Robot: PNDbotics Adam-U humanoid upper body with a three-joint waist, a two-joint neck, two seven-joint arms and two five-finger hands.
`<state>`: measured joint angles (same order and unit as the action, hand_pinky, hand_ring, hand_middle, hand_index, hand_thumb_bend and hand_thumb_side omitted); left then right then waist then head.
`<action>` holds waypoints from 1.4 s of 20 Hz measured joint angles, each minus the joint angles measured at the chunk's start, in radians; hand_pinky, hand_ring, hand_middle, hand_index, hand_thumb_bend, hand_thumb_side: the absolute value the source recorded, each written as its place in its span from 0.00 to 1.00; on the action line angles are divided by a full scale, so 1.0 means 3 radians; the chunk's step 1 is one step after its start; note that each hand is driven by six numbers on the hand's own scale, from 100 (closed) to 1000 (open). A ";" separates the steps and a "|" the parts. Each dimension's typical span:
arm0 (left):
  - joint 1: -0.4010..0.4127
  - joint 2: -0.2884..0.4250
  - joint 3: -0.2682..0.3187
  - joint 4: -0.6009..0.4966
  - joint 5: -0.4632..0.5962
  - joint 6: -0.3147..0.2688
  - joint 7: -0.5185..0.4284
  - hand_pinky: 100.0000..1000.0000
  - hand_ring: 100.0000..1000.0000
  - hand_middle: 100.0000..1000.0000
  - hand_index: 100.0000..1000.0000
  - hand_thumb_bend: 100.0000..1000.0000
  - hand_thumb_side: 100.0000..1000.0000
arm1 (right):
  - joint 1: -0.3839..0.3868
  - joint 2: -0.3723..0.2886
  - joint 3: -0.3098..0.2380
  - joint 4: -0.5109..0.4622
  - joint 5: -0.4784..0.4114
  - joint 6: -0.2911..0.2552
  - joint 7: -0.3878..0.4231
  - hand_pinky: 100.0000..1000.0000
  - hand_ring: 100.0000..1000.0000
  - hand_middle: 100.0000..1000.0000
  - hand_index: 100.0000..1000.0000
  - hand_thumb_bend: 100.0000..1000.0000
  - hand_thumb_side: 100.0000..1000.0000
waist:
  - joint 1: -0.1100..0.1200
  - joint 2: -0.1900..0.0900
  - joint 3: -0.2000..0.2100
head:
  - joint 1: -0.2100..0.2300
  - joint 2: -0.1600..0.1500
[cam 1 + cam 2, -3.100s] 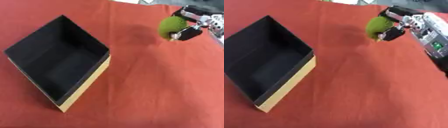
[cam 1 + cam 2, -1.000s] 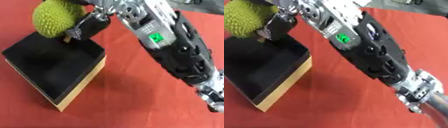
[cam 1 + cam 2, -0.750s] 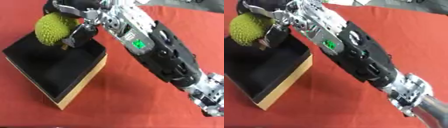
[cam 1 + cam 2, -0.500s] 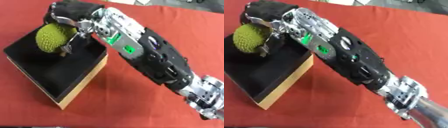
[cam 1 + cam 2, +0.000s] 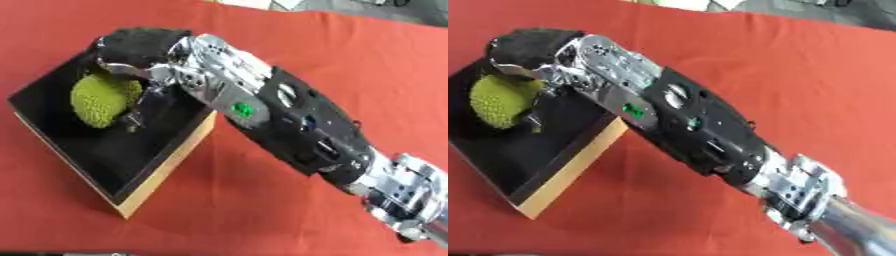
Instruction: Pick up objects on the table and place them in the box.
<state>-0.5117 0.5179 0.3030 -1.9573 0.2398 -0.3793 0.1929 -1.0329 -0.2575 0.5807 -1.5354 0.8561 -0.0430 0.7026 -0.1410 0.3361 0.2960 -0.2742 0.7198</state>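
Observation:
A bumpy green fruit-like ball (image 5: 104, 100) hangs inside the black box (image 5: 77, 158), low over its floor. My right hand (image 5: 140, 50) reaches over the box's far corner from the right, its fingers curled round the ball's top and right side. The box has a black interior and tan outer walls (image 5: 171, 166), and it sits askew at the left of the red table (image 5: 289, 215). My right forearm (image 5: 693, 130) stretches diagonally across the table from the lower right. My left hand shows in neither view.
The red cloth covers the whole table around the box. A pale object and grey surface (image 5: 350, 7) lie past the table's far edge.
My right hand has carried the green ball from the table's far right over to the box and lowered it inside. The arm now stretches further across the table.

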 measured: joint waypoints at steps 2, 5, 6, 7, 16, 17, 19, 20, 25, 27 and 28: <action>0.0000 0.0000 -0.0001 0.0003 0.0004 -0.0004 -0.0005 0.63 0.51 0.51 0.65 0.12 0.00 | -0.0001 0.0000 0.0000 -0.0019 0.0021 -0.0095 0.0136 0.85 0.93 0.84 0.94 0.42 0.24 | 0.0000 0.0000 0.0001 | 0.0000 0.0000; 0.0000 0.0000 -0.0008 0.0009 0.0006 -0.0007 -0.0009 0.63 0.51 0.51 0.65 0.12 0.00 | -0.0002 -0.0001 -0.0006 -0.0044 0.0044 -0.0226 0.0287 0.86 0.93 0.83 0.96 0.44 0.25 | 0.0000 0.0000 0.0001 | 0.0000 0.0000; 0.0000 0.0000 -0.0009 0.0009 0.0007 -0.0008 -0.0011 0.63 0.51 0.51 0.65 0.12 0.00 | -0.0003 -0.0001 -0.0012 -0.0058 0.0046 -0.0258 0.0319 0.86 0.92 0.82 0.95 0.42 0.25 | 0.0000 0.0000 0.0001 | 0.0000 0.0000; 0.0000 0.0000 -0.0012 0.0009 0.0008 -0.0008 -0.0012 0.63 0.51 0.51 0.65 0.12 0.00 | -0.0003 -0.0001 -0.0025 -0.0077 0.0047 -0.0280 0.0340 0.85 0.92 0.82 0.95 0.42 0.24 | 0.0000 -0.0001 0.0001 | 0.0000 0.0000; 0.0000 0.0000 -0.0017 0.0011 0.0010 -0.0011 -0.0012 0.63 0.51 0.51 0.65 0.12 0.00 | -0.0005 -0.0062 -0.0282 -0.0536 -0.0116 -0.0111 0.0218 0.81 0.84 0.75 0.89 0.19 0.00 | 0.0001 -0.0001 -0.0023 | 0.0003 -0.0001; 0.0000 0.0000 -0.0017 0.0012 0.0010 -0.0012 -0.0011 0.63 0.51 0.51 0.65 0.12 0.00 | -0.0005 -0.0093 -0.0362 -0.0642 -0.0167 -0.0039 0.0160 0.79 0.81 0.71 0.86 0.08 0.00 | 0.0002 -0.0001 -0.0028 | 0.0004 -0.0001; 0.0002 0.0000 -0.0017 0.0015 0.0010 -0.0012 -0.0009 0.63 0.51 0.51 0.65 0.12 0.00 | -0.0005 -0.0170 -0.0547 -0.0850 -0.0341 0.0142 -0.0016 0.78 0.79 0.65 0.82 0.00 0.00 | 0.0008 -0.0005 -0.0043 | 0.0017 -0.0001; 0.0003 0.0000 -0.0016 0.0020 0.0009 -0.0013 -0.0008 0.63 0.51 0.51 0.65 0.12 0.00 | -0.0005 -0.0221 -0.0638 -0.0939 -0.0463 0.0241 -0.0125 0.78 0.78 0.64 0.81 0.00 0.00 | 0.0014 -0.0009 -0.0051 | 0.0025 -0.0001; 0.0012 0.0000 -0.0016 0.0032 0.0003 -0.0025 0.0003 0.63 0.51 0.51 0.65 0.12 0.00 | -0.0016 -0.0558 -0.1005 -0.1246 -0.1300 0.0580 -0.0727 0.78 0.77 0.62 0.80 0.00 0.00 | 0.0029 -0.0013 -0.0092 | 0.0062 -0.0002; 0.0028 0.0001 -0.0015 0.0041 -0.0003 -0.0027 0.0005 0.63 0.51 0.51 0.65 0.12 0.00 | -0.0011 -0.0718 -0.1129 -0.1335 -0.1587 0.0647 -0.0944 0.79 0.79 0.63 0.80 0.00 0.00 | 0.0037 -0.0013 -0.0113 | 0.0078 -0.0002; 0.0033 0.0001 -0.0014 0.0049 -0.0005 -0.0027 0.0005 0.63 0.51 0.51 0.65 0.11 0.00 | 0.0007 -0.0797 -0.1184 -0.1375 -0.1726 0.0674 -0.1047 0.79 0.79 0.63 0.80 0.00 0.00 | 0.0039 -0.0013 -0.0122 | 0.0089 -0.0002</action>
<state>-0.5020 0.5182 0.2987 -1.9428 0.2382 -0.3874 0.1944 -1.0307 -0.4966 0.2256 -1.9480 0.3383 0.1591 0.3886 -0.1295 0.3321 0.2592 -0.2475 0.7192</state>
